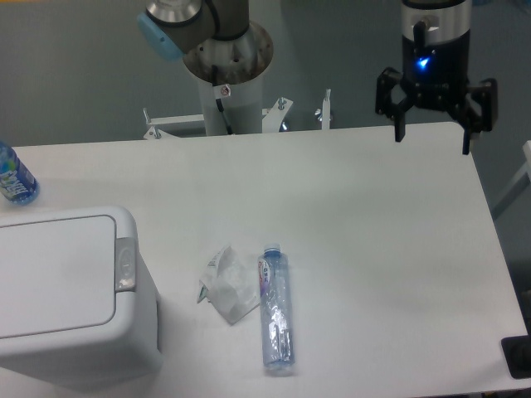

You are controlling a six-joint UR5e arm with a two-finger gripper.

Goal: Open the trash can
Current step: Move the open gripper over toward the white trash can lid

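Observation:
The trash can (58, 290) is a large white rectangular bin at the front left of the table. Its flat lid is down, and a small grey push-button (125, 264) sits at the lid's right rim. My gripper (432, 139) hangs high over the table's far right edge, far from the bin. Its two black fingers are spread wide and hold nothing.
An empty clear plastic bottle (276, 308) lies on the table right of the bin, beside a crumpled white paper (227, 286). A blue-labelled bottle (12, 178) stands at the far left edge. The arm's base column (228, 79) rises behind the table's back edge.

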